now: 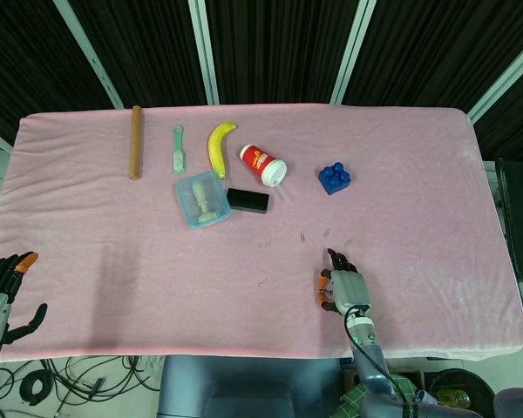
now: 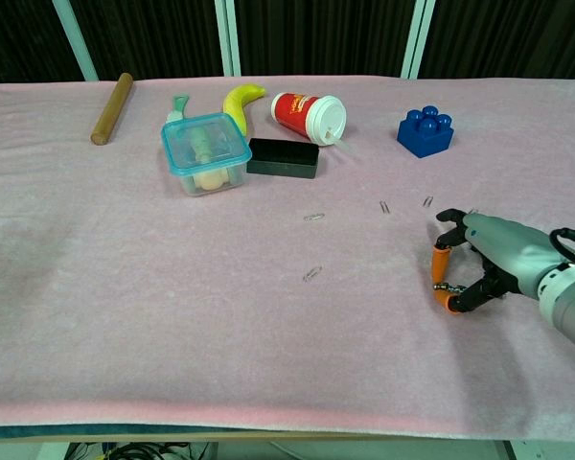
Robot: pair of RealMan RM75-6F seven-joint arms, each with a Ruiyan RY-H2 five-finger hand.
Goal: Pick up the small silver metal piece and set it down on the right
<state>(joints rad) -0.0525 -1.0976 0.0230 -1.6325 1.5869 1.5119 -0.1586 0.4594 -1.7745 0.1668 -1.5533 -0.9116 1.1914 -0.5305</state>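
A worktop (image 1: 87, 235) covered in pink cloth, seen from above and from the robot's chest.

The right hand (image 2: 474, 261) rests low over the cloth at the near right, palm down, fingers curled toward the thumb. In the chest view a small silver metal piece (image 2: 448, 286) shows between the orange-tipped thumb and a finger, pinched just above the cloth. From above, it shows there too.

The left hand (image 1: 4, 292) hangs off the near left edge of the worktop, fingers spread apart and holding nothing.

Several more paper clips lie loose on the cloth: one (image 2: 312, 274) near the middle, another (image 2: 313, 218) a little farther back, and two (image 2: 384, 206) (image 2: 427, 201) just beyond the right hand.

Along the far side, from left to right: a wooden rod (image 2: 111, 94), a pale green utensil (image 1: 179, 148), a banana (image 2: 240, 101), a red cup with a white lid lying on its side (image 2: 309, 113), and a blue toy brick (image 2: 425, 131). Nearer than these sits a clear blue-rimmed box (image 2: 205, 151) with something pale inside, and a flat black box (image 2: 283, 158) touching its right side.
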